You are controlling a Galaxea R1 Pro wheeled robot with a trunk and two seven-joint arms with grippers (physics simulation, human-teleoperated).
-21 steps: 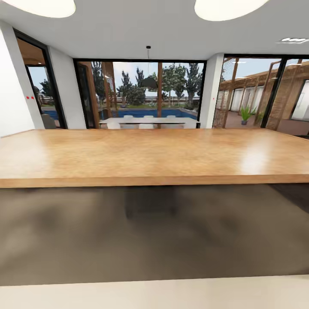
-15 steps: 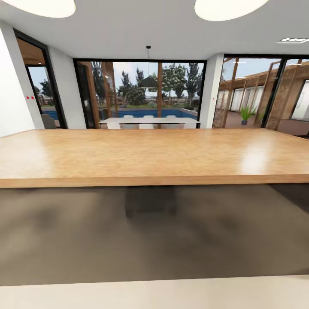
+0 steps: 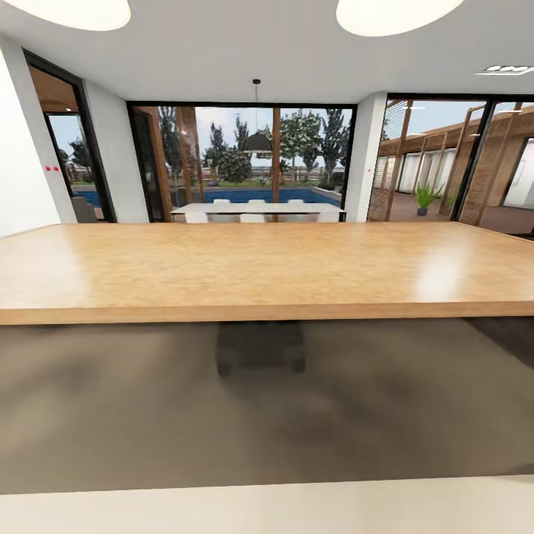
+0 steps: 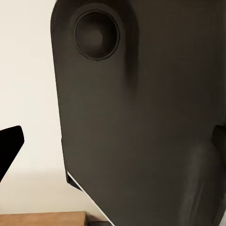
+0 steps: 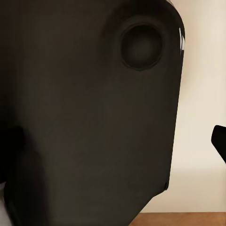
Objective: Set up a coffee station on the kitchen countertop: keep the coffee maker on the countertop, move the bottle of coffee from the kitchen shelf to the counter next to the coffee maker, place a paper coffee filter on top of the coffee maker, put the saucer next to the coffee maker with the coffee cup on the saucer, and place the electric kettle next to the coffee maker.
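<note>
The coffee maker, bottle of coffee, paper coffee filter, saucer, coffee cup, electric kettle and kitchen countertop are all out of view. In the left wrist view two black fingertips poke in at opposite edges, beside a dark grey panel of my own body (image 4: pixel 141 117). The right wrist view has the same kind of dark panel (image 5: pixel 84 117) and two black fingertips (image 5: pixel 219 141) at opposite frame edges. With two fingertips showing wide apart per hand, I can tell that both grippers are open.
A big orange-brown wooden table (image 3: pixel 267 271) spans the head view straight ahead, its near edge facing me. A dark base (image 3: pixel 259 348) stands beneath it on brown floor (image 3: pixel 267 415). Behind are glass doors (image 3: pixel 237 163), a white dining table (image 3: pixel 256 210) and a pool.
</note>
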